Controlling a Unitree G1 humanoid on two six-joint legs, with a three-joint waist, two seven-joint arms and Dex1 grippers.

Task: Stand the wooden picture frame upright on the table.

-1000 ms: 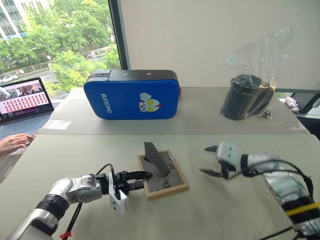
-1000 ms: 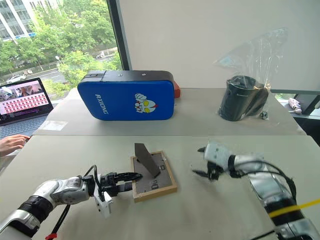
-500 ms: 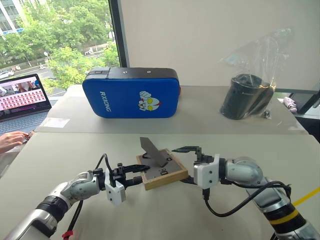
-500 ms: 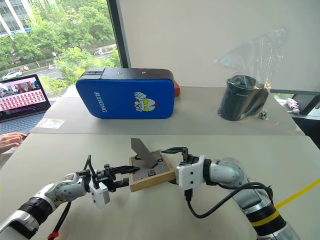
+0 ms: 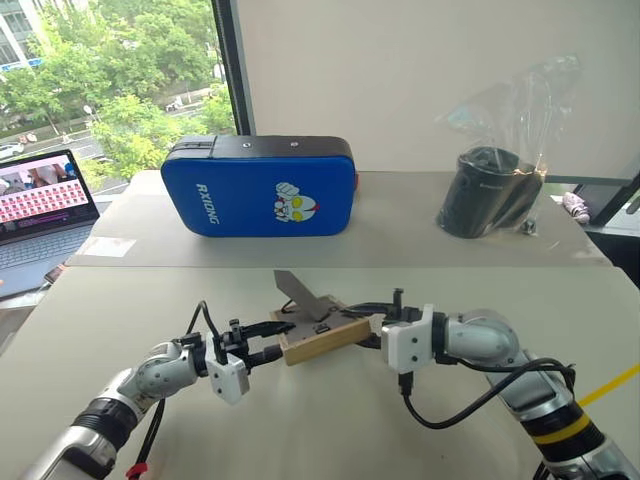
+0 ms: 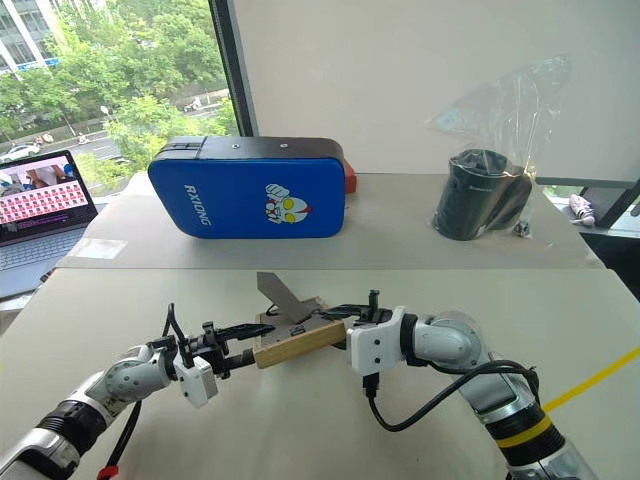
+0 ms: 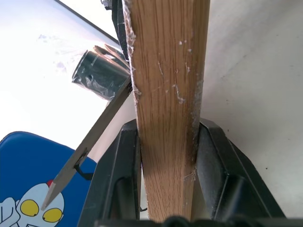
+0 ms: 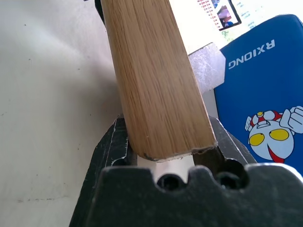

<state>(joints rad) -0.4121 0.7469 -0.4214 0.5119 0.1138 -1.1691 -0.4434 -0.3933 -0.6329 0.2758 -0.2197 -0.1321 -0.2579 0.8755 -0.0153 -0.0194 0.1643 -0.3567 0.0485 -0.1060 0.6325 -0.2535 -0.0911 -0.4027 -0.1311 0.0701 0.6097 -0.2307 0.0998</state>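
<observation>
A plain pale wall (image 5: 400, 70) stands beside a window (image 5: 110, 80) showing green trees.

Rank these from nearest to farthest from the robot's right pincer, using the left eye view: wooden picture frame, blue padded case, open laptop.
1. Light-wood picture frame: clamped in the right pincer.
2. Blue padded case: behind, at the table's far side.
3. Open laptop: far left edge.
</observation>
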